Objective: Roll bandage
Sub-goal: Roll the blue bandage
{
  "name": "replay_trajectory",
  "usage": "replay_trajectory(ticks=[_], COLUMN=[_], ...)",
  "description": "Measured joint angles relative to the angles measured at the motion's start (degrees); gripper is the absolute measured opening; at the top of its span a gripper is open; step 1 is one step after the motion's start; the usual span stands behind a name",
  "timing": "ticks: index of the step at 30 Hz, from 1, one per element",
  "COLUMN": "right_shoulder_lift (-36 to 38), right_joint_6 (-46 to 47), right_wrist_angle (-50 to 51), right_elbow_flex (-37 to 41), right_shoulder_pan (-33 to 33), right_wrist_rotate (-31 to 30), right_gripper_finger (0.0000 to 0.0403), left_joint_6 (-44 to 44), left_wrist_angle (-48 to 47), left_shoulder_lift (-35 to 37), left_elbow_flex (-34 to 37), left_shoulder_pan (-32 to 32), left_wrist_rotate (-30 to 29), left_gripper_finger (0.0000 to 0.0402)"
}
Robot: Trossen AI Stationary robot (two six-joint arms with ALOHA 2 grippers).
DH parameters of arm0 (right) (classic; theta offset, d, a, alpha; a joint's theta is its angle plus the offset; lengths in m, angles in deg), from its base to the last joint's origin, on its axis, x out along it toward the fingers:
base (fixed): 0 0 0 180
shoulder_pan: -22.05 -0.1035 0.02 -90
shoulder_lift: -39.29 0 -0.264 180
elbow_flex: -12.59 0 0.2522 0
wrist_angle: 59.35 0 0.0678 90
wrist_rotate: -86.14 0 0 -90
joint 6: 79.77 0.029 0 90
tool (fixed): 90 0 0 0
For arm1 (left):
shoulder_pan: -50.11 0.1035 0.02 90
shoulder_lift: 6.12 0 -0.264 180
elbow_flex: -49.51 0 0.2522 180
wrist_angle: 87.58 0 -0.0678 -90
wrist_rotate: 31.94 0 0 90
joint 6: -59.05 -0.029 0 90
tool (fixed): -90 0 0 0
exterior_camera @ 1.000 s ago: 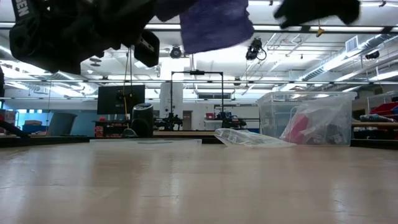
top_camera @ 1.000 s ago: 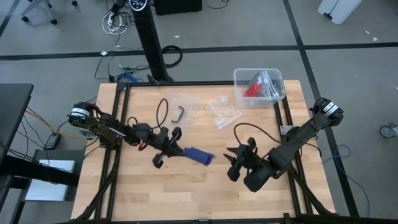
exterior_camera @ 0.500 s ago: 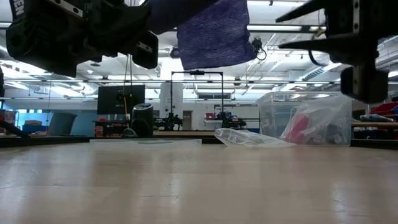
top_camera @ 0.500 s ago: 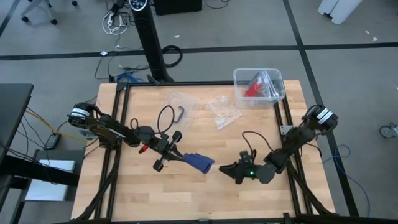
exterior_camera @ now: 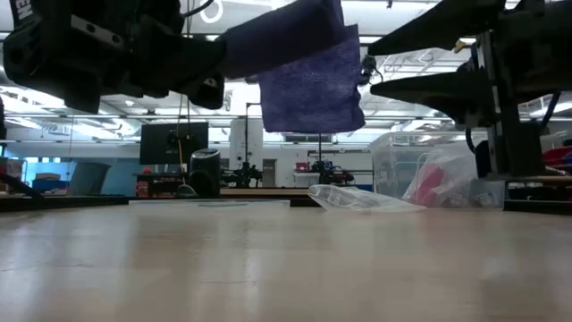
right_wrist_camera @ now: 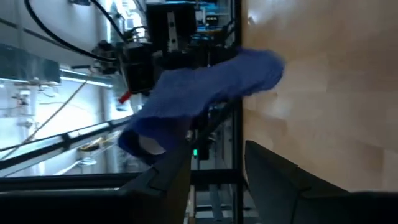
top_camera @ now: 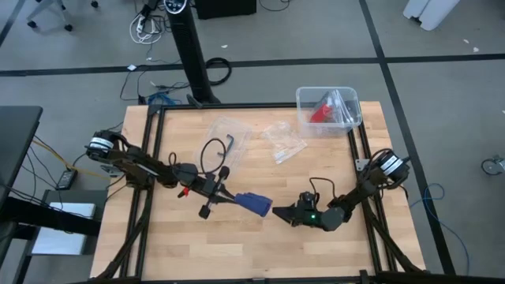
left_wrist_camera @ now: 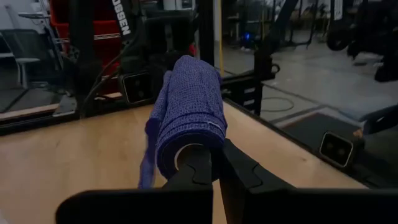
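The bandage [top_camera: 254, 204] is a dark blue roll held above the table's middle, with a loose flap [exterior_camera: 313, 89] hanging off it. My left gripper [top_camera: 229, 199] comes from the table's left and is shut on the roll's near end. My right gripper [top_camera: 278, 212] points level at the roll's free end [right_wrist_camera: 261, 65] from the table's right. It is open, turned on its side, and its fingers [right_wrist_camera: 165, 180] stand just short of the roll; I see no touch. My left gripper pinches the roll's near end [left_wrist_camera: 189, 149] between its two fingers [left_wrist_camera: 198, 169], coming level from the table's left and lying along the roll. The roll sticks out level beyond the fingertips, lifted clear of the table, and its loose flap [left_wrist_camera: 148, 155] hangs slack at one side.
A clear plastic bin [top_camera: 328, 109] with a red item stands at the far right corner. Clear plastic bags [top_camera: 284, 142] [top_camera: 225, 128] lie on the far half of the table. The near half of the wooden top [top_camera: 237, 248] is bare.
My right gripper has come down from high above the table, rolled onto its side, and moved toward the table's left to the bandage's free end. My left gripper has rolled a little and sunk slightly; the bandage's flap now hangs lower.
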Motion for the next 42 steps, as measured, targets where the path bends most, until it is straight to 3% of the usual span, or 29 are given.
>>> replay_trajectory(ticks=[8,19,26,32,38,42], right_shoulder_lift=[-0.44,-0.44,-0.44,0.16,3.84,6.89], right_joint_6=[1.09,3.02,-23.47,-53.37,-75.83,-85.55], right_wrist_angle=[-2.67,-5.92,-6.84,-10.21,-7.61,0.52], right_elbow_flex=[-0.02,-1.58,-0.02,0.50,0.48,-1.44], right_shoulder_pan=[0.68,2.12,1.65,-0.30,-1.77,-2.12], right_wrist_rotate=[-1.92,6.41,6.43,6.66,1.23,-2.08], right_gripper_finger=[0.0144,0.0148,0.0155,0.0155,0.0155,0.0155], left_joint_6=[-9.67,-18.19,-12.78,-1.79,7.34,11.11], left_wrist_angle=[-2.29,-5.32,0.26,5.14,8.13,10.88], left_shoulder_lift=[0.00,0.00,0.00,0.00,0.00,0.00], left_elbow_flex=[-0.01,-0.01,-0.01,-0.03,-0.03,-0.03], left_shoulder_pan=[-4.58,-10.96,-11.91,-10.72,-9.85,-9.49], left_wrist_rotate=[-4.08,-19.67,-19.74,-14.66,-12.97,-12.54], left_gripper_finger=[0.0009,0.0009,0.0009,0.0009,0.0009,0.0009])
